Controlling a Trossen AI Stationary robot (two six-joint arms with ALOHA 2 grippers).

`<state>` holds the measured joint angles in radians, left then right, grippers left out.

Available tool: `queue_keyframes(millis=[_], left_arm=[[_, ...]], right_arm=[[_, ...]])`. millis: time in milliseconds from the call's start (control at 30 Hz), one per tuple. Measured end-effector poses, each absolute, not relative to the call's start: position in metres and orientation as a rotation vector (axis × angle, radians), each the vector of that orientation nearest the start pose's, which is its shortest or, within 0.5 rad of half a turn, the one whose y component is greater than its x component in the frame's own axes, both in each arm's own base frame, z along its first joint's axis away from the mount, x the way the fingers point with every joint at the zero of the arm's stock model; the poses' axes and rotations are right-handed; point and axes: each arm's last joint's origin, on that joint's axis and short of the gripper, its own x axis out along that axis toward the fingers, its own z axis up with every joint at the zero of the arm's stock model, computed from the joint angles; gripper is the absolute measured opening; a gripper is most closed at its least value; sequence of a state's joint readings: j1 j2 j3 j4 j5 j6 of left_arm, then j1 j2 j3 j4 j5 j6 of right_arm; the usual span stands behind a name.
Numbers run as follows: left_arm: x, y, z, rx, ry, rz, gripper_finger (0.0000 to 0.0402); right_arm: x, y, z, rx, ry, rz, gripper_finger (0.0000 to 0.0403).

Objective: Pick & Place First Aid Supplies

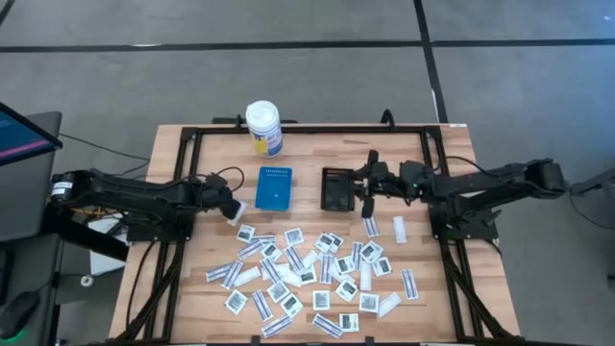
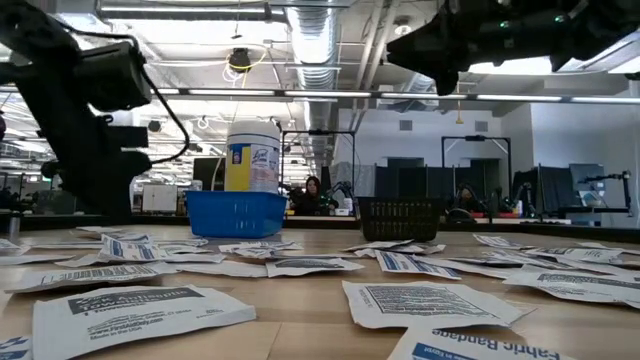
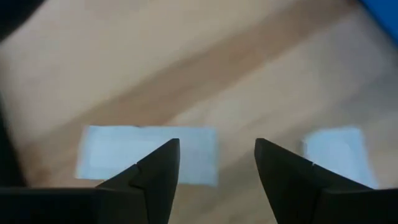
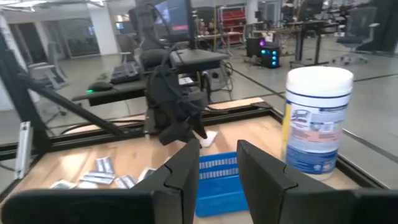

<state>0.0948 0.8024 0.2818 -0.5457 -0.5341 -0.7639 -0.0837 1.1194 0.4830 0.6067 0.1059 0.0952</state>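
Left pincer [image 3: 216,171] released, white packet [image 3: 146,154] on table just beneath its tips

Pale wooden plank bench [image 1: 192,288] smooth, matt; small flat white paper packets [image 1: 298,279] matt, grey print; blue plastic slotted tray [image 1: 274,188] slightly glossy; black plastic tray [image 1: 335,189] matt; white plastic bottle with yellow label [image 1: 263,128] glossy
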Motion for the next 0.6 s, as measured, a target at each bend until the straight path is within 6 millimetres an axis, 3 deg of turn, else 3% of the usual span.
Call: queue_keyframes(millis=[400, 600], left_arm=[[0.114, 0.027, 0.113, -0.477, 0.649, 0.977, 0.0162], [0.114, 0.027, 0.109, -0.492, 0.615, 0.98, 0.0135]], right_arm=[[0.231, -0.034, 0.242, 0.096, 0.012, -0.241, 0.0102], [0.231, -0.034, 0.242, 0.096, 0.012, -0.241, 0.0102]])
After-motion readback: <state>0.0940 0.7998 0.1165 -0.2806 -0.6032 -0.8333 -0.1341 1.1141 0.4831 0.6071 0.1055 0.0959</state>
